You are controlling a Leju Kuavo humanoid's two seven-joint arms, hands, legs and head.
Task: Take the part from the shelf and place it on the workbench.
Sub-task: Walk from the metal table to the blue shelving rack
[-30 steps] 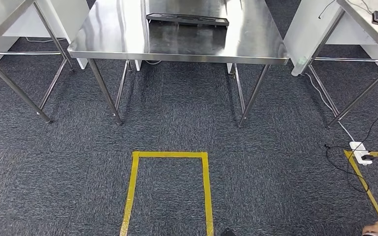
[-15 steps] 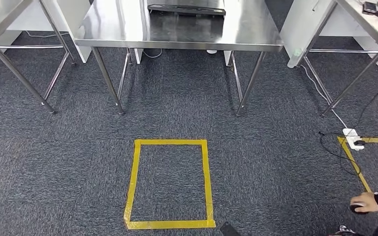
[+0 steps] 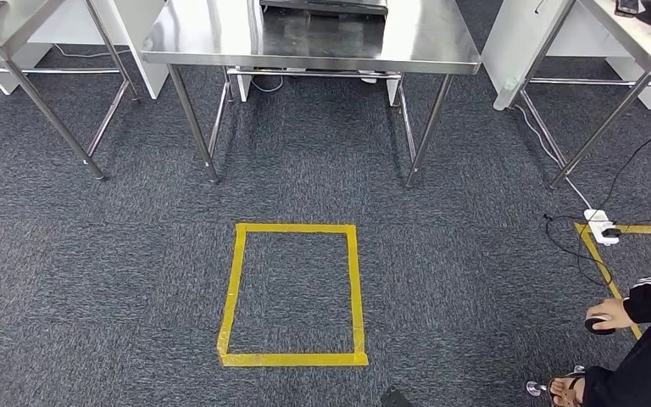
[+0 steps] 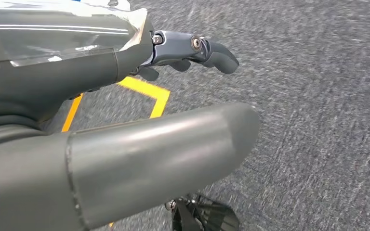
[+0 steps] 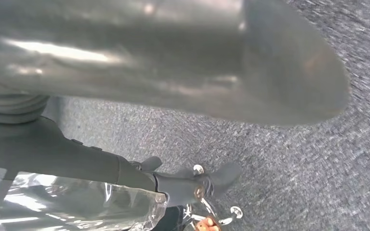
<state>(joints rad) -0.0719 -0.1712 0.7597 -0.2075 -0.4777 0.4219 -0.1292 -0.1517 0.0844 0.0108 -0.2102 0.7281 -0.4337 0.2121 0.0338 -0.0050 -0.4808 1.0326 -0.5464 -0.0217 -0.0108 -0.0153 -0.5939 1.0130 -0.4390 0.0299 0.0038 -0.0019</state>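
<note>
A steel workbench (image 3: pixel 220 38) stands straight ahead at the far edge of the head view. On it lies a flat black object (image 3: pixel 322 5), cut off by the picture's edge. My left hand (image 4: pixel 101 91) hangs over grey carpet with the thumb and the darker fingers (image 4: pixel 207 48) apart and nothing between them. My right hand (image 5: pixel 77 144) also hangs above the carpet, its fingers (image 5: pixel 197 185) spread away from the thumb and holding nothing.
A yellow tape rectangle (image 3: pixel 354 288) marks the carpet in front of me. More steel tables stand at the far left (image 3: pixel 17 34) and the far right (image 3: pixel 636 42). A white power strip (image 3: pixel 598 227) with cables lies at the right. A seated person (image 3: pixel 644 339) holds a computer mouse.
The whole picture has shifted: the tables have slid toward the far edge and the yellow rectangle now shows whole, so the camera has moved. The person has come further into view at lower right.
</note>
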